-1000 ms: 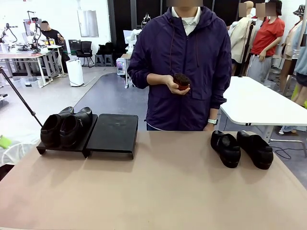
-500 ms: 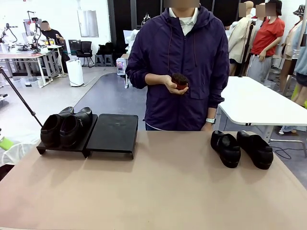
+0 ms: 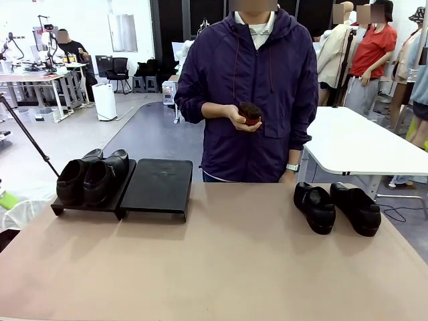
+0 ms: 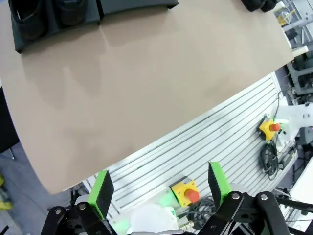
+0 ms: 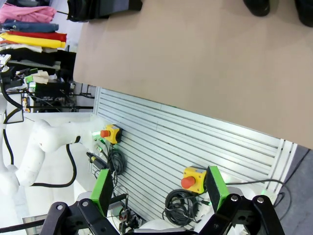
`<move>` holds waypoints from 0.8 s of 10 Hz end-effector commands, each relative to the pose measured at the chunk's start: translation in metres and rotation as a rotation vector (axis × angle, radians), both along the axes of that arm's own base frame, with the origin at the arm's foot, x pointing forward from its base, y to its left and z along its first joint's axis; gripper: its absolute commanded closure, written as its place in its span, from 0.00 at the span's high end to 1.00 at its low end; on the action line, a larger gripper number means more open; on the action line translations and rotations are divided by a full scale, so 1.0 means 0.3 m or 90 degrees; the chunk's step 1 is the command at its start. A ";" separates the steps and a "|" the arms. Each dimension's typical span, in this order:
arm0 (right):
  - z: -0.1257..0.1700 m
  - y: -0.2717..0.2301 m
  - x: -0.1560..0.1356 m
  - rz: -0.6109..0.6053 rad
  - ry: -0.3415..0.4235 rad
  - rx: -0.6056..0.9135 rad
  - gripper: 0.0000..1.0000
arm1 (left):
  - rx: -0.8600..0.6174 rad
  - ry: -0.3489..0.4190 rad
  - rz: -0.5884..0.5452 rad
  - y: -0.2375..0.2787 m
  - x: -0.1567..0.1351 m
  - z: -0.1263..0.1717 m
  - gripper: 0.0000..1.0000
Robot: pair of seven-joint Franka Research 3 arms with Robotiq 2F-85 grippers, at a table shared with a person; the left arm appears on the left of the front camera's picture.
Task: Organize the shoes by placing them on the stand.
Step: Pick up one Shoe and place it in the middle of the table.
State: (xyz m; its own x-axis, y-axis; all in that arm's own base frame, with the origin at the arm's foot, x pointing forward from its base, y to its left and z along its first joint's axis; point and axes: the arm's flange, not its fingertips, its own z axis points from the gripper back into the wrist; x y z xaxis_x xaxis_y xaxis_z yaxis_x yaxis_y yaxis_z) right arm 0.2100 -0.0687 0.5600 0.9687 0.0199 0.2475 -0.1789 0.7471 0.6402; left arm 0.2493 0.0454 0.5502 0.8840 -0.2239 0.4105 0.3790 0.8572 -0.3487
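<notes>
Since nothing on the surface has shifted over the last second, I read this as a pause. Only the person beyond the far edge leans a touch, their hand cradling a small brown round object. Two shoes sit on the left platform of the stand by the far left corner; its right platform is bare. The other two shoes wait side by side near the far right corner. The left end effector and right end effector both hang spread wide and empty, back off the near edge — so I judge half the job remains.
</notes>
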 end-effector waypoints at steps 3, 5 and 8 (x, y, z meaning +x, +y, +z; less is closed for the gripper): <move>-0.063 0.197 0.409 0.056 0.096 -0.293 1.00 | -0.003 0.004 0.002 0.002 -0.008 0.005 1.00; -0.160 0.241 0.602 0.011 0.110 -0.404 1.00 | -0.003 0.004 0.002 0.002 -0.008 0.005 1.00; -0.160 0.287 0.560 0.014 0.085 -0.367 1.00 | -0.003 0.004 0.002 0.002 -0.008 0.005 1.00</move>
State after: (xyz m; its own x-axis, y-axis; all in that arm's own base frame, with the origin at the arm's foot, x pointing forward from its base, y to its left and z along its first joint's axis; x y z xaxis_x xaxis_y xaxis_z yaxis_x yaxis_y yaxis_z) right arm 0.4033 0.0151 0.4948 0.9873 0.1475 0.0586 -0.1523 0.9843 0.0895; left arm 0.2490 0.0458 0.5502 0.8845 -0.2231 0.4098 0.3780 0.8574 -0.3491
